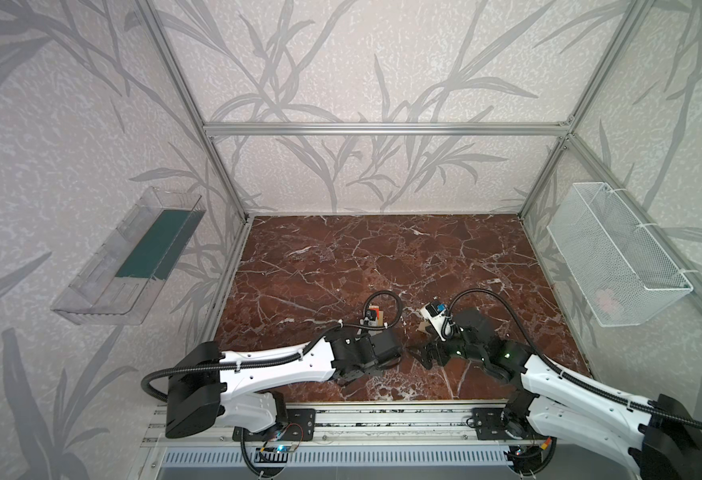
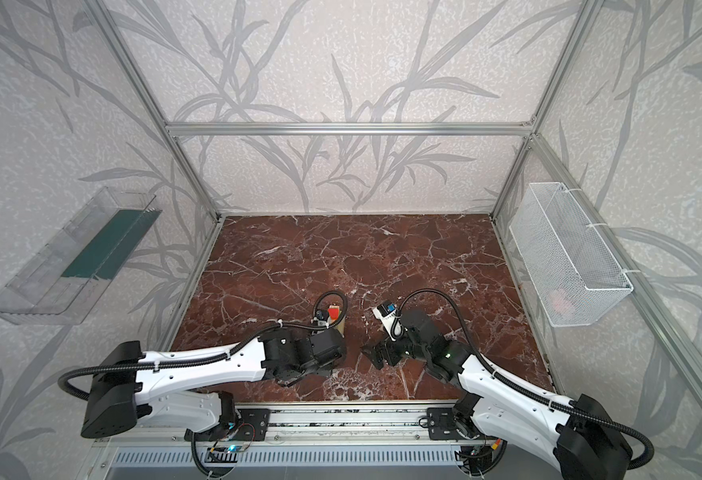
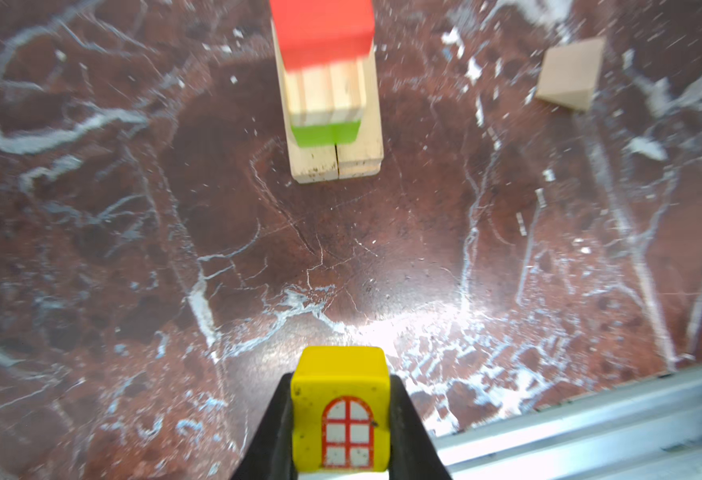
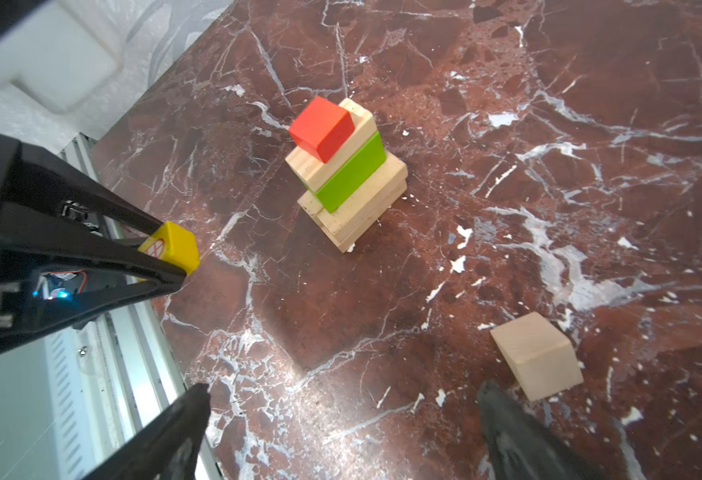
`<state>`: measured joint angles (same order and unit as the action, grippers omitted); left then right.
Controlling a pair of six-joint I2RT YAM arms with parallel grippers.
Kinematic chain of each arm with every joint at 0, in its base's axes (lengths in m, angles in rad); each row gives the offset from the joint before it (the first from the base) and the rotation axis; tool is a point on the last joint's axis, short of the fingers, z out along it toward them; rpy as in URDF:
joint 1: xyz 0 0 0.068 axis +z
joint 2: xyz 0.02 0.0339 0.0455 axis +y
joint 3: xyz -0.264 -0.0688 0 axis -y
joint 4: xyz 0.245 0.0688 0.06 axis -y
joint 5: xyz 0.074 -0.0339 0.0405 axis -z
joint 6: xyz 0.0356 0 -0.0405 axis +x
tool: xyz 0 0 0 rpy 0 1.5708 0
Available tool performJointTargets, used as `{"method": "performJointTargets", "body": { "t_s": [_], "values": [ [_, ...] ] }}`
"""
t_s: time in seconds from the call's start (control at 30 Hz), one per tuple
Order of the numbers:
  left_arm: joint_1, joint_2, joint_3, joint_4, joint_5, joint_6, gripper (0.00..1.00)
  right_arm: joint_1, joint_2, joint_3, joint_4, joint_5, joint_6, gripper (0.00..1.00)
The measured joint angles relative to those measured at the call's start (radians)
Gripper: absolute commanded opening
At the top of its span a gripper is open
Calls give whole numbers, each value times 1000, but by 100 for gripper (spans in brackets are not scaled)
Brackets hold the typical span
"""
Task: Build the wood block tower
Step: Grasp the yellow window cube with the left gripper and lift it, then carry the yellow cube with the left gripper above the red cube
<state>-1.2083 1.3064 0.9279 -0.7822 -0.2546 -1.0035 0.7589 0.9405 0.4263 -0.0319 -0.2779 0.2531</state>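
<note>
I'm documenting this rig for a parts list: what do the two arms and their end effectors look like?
The left arm and right arm have white shell links, black joint housings and black corrugated cable hoses tied along them. The left end effector and right end effector have slim, tapering black fingers.

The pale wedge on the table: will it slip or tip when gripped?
The pale wedge looks like plain wood, so probably stiff and light. Its sloped face may let jaws slide off. Resting flat, it seems unlikely to roll.
</note>
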Motion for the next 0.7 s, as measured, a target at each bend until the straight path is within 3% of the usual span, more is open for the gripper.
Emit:
{"method": "performJointTargets", "body": {
  "t_s": [0.3, 0.7],
  "values": [
    [89, -70, 185, -134, -63, 11, 3, 0, 81, 54, 60, -57, -39, 99],
    [230, 96, 251, -98, -43, 122, 3, 0, 168, 42, 253, -120, -150, 99]
  ]
}}
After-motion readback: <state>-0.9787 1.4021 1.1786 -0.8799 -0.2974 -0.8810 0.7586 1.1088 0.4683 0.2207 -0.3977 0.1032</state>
